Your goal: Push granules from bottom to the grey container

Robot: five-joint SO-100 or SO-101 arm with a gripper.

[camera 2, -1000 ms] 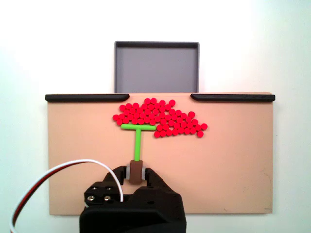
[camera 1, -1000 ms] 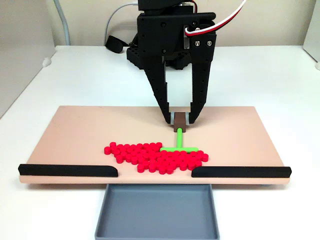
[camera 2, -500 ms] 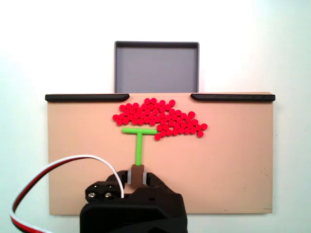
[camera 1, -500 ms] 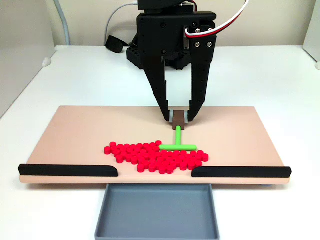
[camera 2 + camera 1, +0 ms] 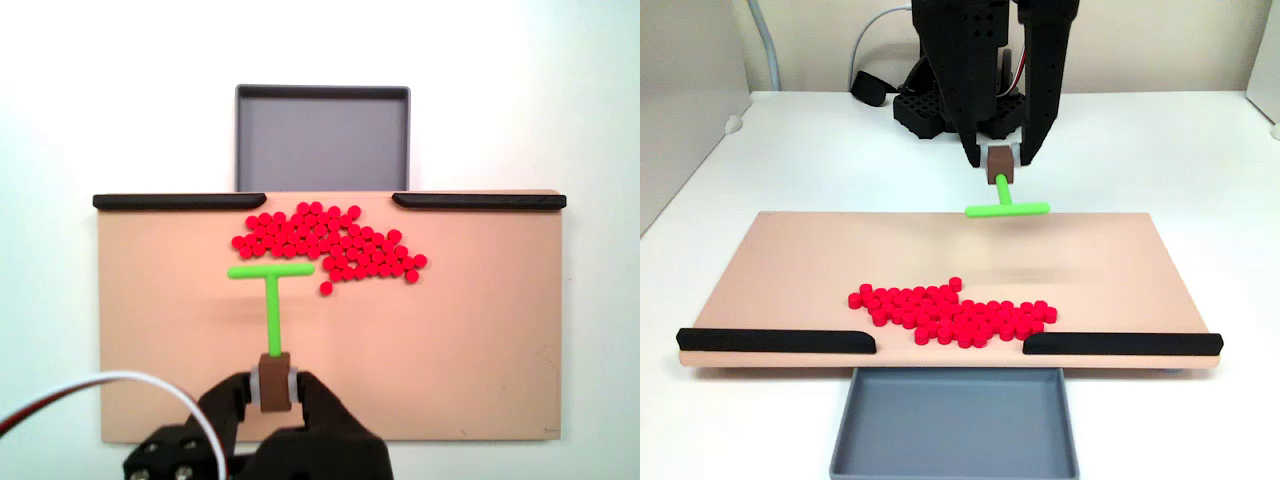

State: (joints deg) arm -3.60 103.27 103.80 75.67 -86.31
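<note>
A: How are the tabletop [image 5: 790,150] and tan board [image 5: 790,260] laid out, and what is cut off?

B: The arm's upper part is cropped in both fixed views. The grey container [image 5: 954,425] is seen empty, just beyond the board's edge, between two black strips [image 5: 775,341].

A: Where are the granules [image 5: 328,244]?

B: Clustered on the board, near that gap.

A: And the hand [image 5: 1001,158]?

B: It is clamped narrowly on the brown handle of the green T-shaped pusher [image 5: 1007,208], which is held clear of the granules.

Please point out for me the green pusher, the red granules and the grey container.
green pusher [image 5: 268,303], a fixed view, on its stem.
red granules [image 5: 330,243], a fixed view, middle of the cluster.
grey container [image 5: 954,422], a fixed view, on its bare floor.
</note>
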